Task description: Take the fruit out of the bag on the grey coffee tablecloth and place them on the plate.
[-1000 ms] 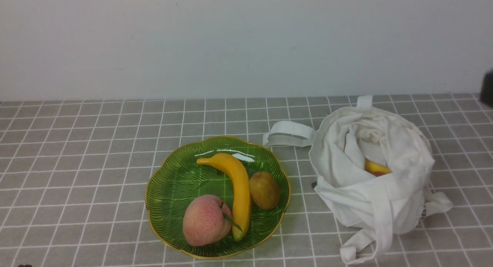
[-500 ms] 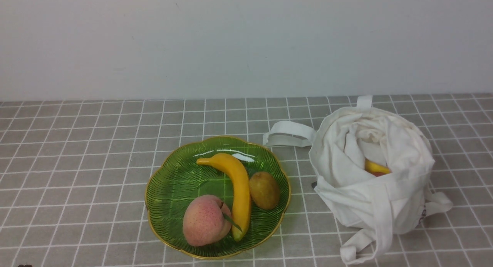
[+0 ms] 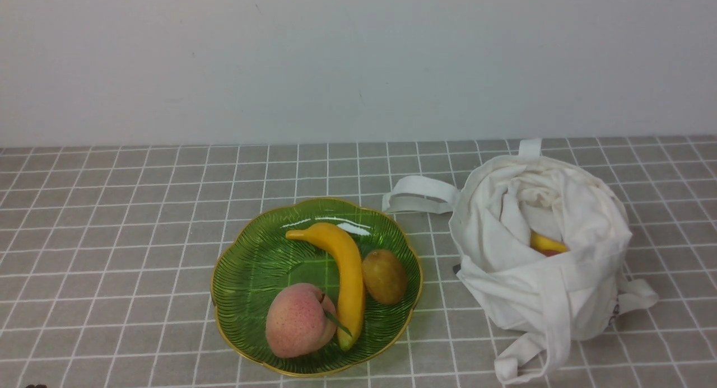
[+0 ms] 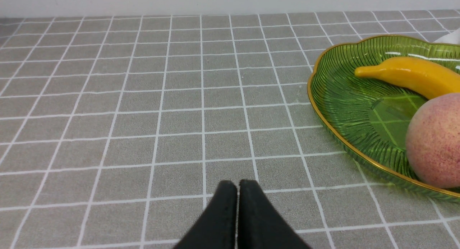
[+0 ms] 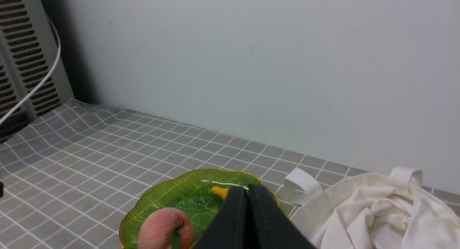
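A: Fruit where?
B: 3 on the plate (image 3: 252, 270): banana (image 3: 348, 265), peach (image 3: 297, 321), olive-brown fruit (image 3: 384, 276). 1 yellow-orange piece (image 3: 546, 244) sits low in the bag (image 3: 582, 315) beside the plate, and the slumped-open mouth leaves it showing.
A: Jaws?
B: Left gripper (image 4: 237, 183), right gripper (image 5: 247, 188): jaws clenched and empty. Left is still, right is moving.

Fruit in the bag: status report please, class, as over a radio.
Shut and empty: left tool, right tool. On plate: banana, peach, olive-brown fruit. One yellow-orange piece showing in bag. Bag mouth open, cloth folds crowd the piece.
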Tool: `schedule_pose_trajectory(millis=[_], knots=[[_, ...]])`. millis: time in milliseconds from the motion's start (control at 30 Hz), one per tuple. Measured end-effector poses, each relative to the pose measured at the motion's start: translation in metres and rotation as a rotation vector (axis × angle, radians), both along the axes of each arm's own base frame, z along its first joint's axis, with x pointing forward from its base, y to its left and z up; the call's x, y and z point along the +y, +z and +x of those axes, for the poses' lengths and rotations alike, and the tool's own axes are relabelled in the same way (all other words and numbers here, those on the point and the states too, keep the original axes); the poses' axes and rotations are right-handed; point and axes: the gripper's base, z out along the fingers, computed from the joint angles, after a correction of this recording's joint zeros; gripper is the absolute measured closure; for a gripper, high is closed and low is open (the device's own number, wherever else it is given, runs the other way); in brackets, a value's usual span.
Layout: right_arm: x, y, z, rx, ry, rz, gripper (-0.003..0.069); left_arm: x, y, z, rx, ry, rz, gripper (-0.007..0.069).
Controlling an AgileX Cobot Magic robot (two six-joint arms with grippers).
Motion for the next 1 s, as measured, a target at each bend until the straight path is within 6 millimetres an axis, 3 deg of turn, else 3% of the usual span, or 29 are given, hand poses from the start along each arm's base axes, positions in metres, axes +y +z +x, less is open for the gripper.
schedule_pose_trajectory(millis=[233,367,400,533,567,1000], knots=[[-0.015,-0.022,-0.002,-0.058,-0.202,-0.064,0.0673,0.0,0.0,0.0,0.0,0.0,0.0,0.0632],[-0.027,-0.06,0.002,-0.023,-0.409,-0.138,0.0673,0.0,0.0,0.0,0.0,0.0,0.0,0.0632],[-0.032,-0.079,0.002,0.008,-0.49,-0.16,0.0673,0.0,0.0,0.0,0.0,0.0,0.0,0.0632],[-0.037,-0.114,0.002,0.068,-0.581,-0.182,0.0673,0.0,0.0,0.0,0.0,0.0,0.0,0.0632],[-0.039,-0.133,0.002,0.129,-0.61,-0.192,0.0673,0.0,0.0,0.0,0.0,0.0,0.0,0.0632],[-0.039,-0.136,0.002,0.148,-0.631,-0.158,0.0673,0.0,0.0,0.0,0.0,0.0,0.0,0.0632]])
